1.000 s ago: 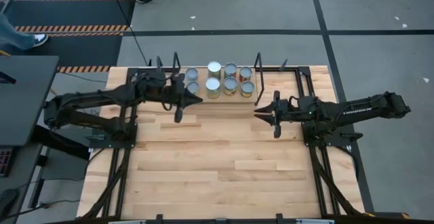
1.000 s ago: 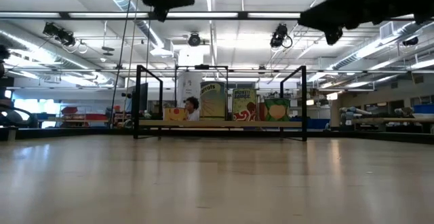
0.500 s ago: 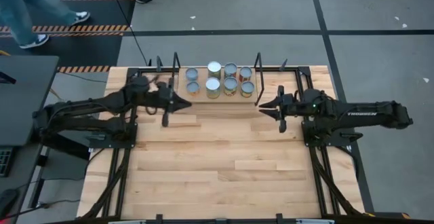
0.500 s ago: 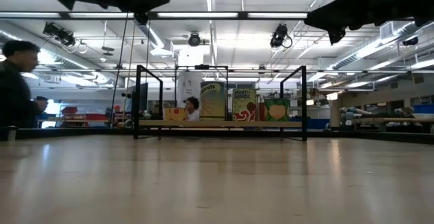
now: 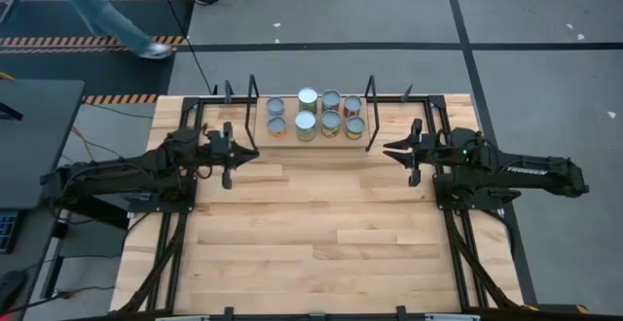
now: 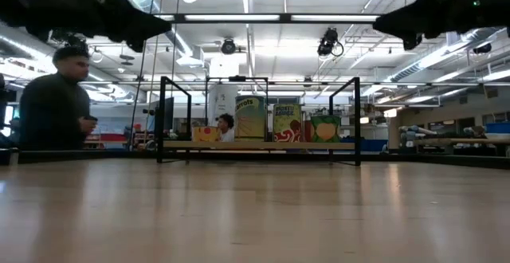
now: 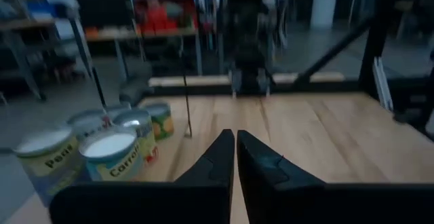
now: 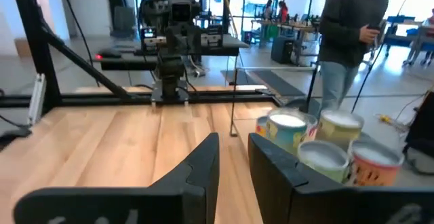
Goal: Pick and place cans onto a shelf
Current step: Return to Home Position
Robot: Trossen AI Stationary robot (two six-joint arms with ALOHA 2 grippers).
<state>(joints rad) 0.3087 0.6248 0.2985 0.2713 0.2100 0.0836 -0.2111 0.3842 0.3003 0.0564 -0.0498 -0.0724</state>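
All eight cans (image 5: 311, 115) stand grouped on the shelf (image 6: 183, 145), so we call the stacking done and this the homing step. Left gripper (image 5: 253, 153) hovers empty beside it, fingers pressed together; right gripper (image 5: 388, 150) opposite, empty, fingers slightly parted. Next we need both tucked back, clear of the posts (image 6: 162, 119)

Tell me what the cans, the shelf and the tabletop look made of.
The cans: likely metal, shiny silvery tops, printed side labels. The shelf: pale matte wood board in a thin black frame, probably painted metal. The tabletop: joined wood strips with visible grain, slight sheen.
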